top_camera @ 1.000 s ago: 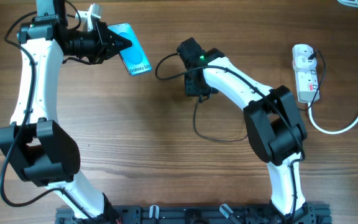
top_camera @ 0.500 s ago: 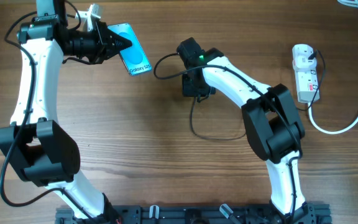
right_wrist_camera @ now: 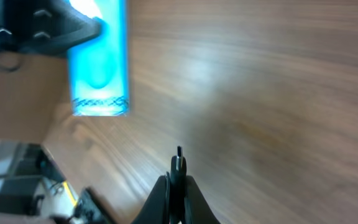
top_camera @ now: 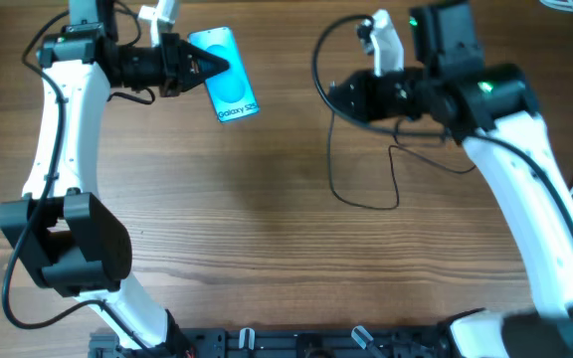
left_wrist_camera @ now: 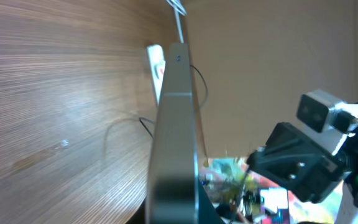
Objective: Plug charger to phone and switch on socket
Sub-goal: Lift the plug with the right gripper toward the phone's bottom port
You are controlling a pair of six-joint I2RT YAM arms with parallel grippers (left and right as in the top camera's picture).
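The left hand (top_camera: pixel 205 68) pinches the raised phone (top_camera: pixel 232 88), the right hand (right_wrist_camera: pixel 178 179) pinches the charger (right_wrist_camera: pixel 178 157) plug well apart from it, so plugging in and switching the socket (left_wrist_camera: pixel 153 62) look undone.

Wood-grain bench (top_camera: pixel 267 268). Thin black charger cable (top_camera: pixel 364 204) loops at 3 o'clock. White cord (top_camera: pixel 571 10) far corner, 2 o'clock.

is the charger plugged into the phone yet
Not plugged in: the charger plug sits pinched in the right end effector, with bare wood between it and the phone.
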